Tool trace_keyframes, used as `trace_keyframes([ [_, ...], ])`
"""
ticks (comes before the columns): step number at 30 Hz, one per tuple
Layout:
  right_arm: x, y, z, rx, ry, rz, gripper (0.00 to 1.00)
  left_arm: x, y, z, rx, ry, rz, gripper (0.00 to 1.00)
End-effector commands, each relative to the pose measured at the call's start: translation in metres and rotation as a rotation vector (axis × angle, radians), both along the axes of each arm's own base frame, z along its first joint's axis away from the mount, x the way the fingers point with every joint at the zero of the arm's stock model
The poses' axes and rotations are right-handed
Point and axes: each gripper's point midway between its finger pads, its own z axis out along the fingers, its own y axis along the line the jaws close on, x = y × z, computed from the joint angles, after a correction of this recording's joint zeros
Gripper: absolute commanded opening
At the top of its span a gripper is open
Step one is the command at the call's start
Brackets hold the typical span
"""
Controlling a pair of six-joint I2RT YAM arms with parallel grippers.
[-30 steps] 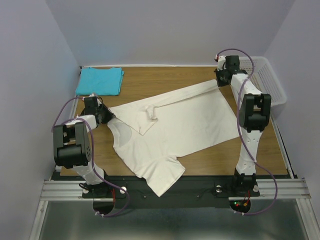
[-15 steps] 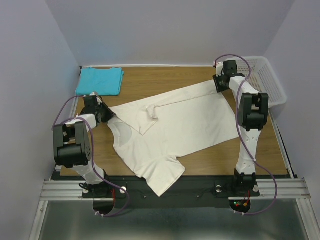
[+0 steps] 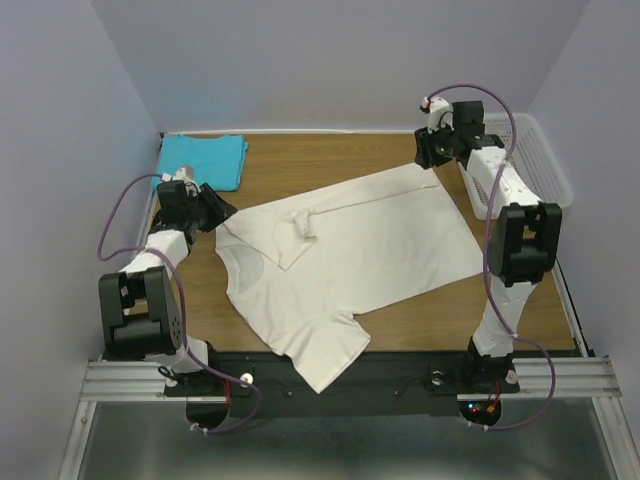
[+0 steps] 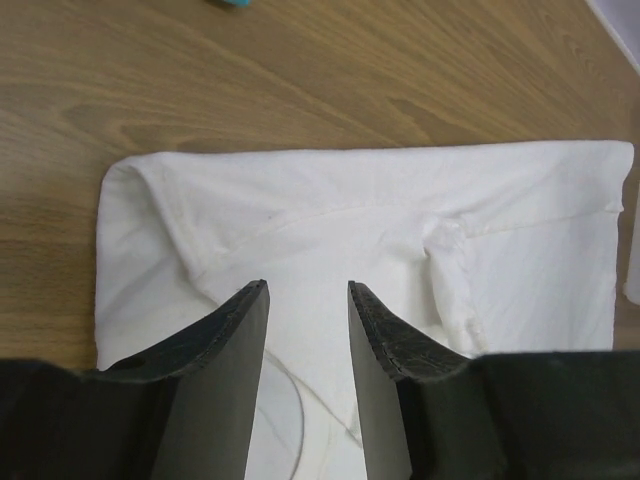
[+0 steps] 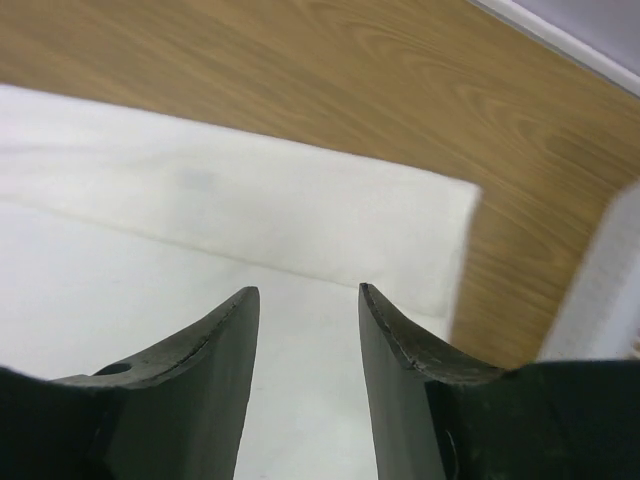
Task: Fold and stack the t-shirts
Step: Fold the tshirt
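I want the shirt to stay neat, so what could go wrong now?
The cream shirt's near sleeve hangs past the table edge, so a tug might drag it down. Its folded flap lies loose, with the left gripper and right gripper open, not gripping it, so it may flop back.

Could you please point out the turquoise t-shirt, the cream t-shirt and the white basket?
turquoise t-shirt (image 3: 200, 160), top view, middle of folded cloth
cream t-shirt (image 3: 350, 250), top view, middle of body
white basket (image 3: 548, 165), top view, mesh wall
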Motion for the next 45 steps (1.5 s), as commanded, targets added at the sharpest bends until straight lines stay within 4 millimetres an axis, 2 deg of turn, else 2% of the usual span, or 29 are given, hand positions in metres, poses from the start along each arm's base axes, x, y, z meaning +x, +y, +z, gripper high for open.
trace_keyframes([
  [1, -0.067, 0.120, 0.013, 0.287, 0.106, 0.381, 0.50, 0.004, 0.002, 0.045, 0.056, -0.121, -0.029, 0.49],
  [3, -0.093, 0.157, 0.011, 0.338, 0.155, 0.475, 0.50, -0.005, -0.001, 0.050, 0.046, -0.127, -0.031, 0.49],
  [4, -0.117, 0.192, 0.010, 0.371, 0.202, 0.549, 0.50, -0.014, -0.008, 0.045, 0.009, -0.111, -0.049, 0.49],
  [6, -0.136, 0.222, 0.007, 0.390, 0.248, 0.592, 0.50, -0.026, -0.018, 0.046, -0.030, -0.109, -0.080, 0.49],
  [7, -0.149, 0.247, 0.006, 0.406, 0.283, 0.624, 0.50, -0.037, -0.027, 0.037, -0.064, -0.080, -0.100, 0.49],
  [9, -0.155, 0.264, 0.007, 0.411, 0.302, 0.632, 0.50, -0.050, -0.038, 0.036, -0.082, -0.066, -0.128, 0.49],
  [11, -0.158, 0.280, 0.004, 0.421, 0.328, 0.631, 0.50, -0.068, -0.058, 0.025, -0.090, -0.012, -0.166, 0.49],
  [13, -0.156, 0.285, -0.003, 0.415, 0.346, 0.598, 0.50, -0.080, -0.070, 0.014, -0.111, 0.049, -0.172, 0.49],
  [15, -0.158, 0.289, -0.016, 0.418, 0.386, 0.575, 0.50, -0.095, -0.095, 0.008, -0.117, 0.088, -0.207, 0.49],
  [16, -0.158, 0.291, -0.019, 0.424, 0.396, 0.564, 0.50, -0.104, -0.100, -0.002, -0.123, 0.121, -0.196, 0.49],
  [18, -0.162, 0.295, -0.027, 0.426, 0.424, 0.542, 0.50, -0.118, -0.109, -0.006, -0.161, 0.169, -0.159, 0.49],
  [19, -0.164, 0.296, -0.030, 0.424, 0.426, 0.539, 0.50, -0.128, -0.109, -0.016, -0.173, 0.202, -0.136, 0.49],
  [20, -0.163, 0.298, -0.030, 0.424, 0.427, 0.523, 0.51, -0.131, -0.111, -0.015, -0.195, 0.208, -0.091, 0.49],
  [22, -0.160, 0.300, -0.035, 0.426, 0.440, 0.504, 0.51, -0.140, -0.110, -0.026, -0.210, 0.240, -0.044, 0.49],
  [27, -0.154, 0.304, -0.032, 0.439, 0.439, 0.484, 0.51, -0.138, -0.108, -0.039, -0.207, 0.273, 0.030, 0.49],
  [29, -0.154, 0.304, -0.033, 0.438, 0.441, 0.483, 0.51, -0.135, -0.111, -0.039, -0.210, 0.282, 0.030, 0.49],
  [32, -0.155, 0.302, -0.034, 0.434, 0.440, 0.482, 0.51, -0.120, -0.116, -0.032, -0.228, 0.254, 0.036, 0.47],
  [36, -0.158, 0.301, -0.034, 0.433, 0.441, 0.481, 0.52, -0.107, -0.120, -0.034, -0.228, 0.257, 0.045, 0.46],
  [45, -0.159, 0.301, -0.038, 0.436, 0.454, 0.478, 0.52, -0.099, -0.131, -0.042, -0.242, 0.273, 0.044, 0.45],
])
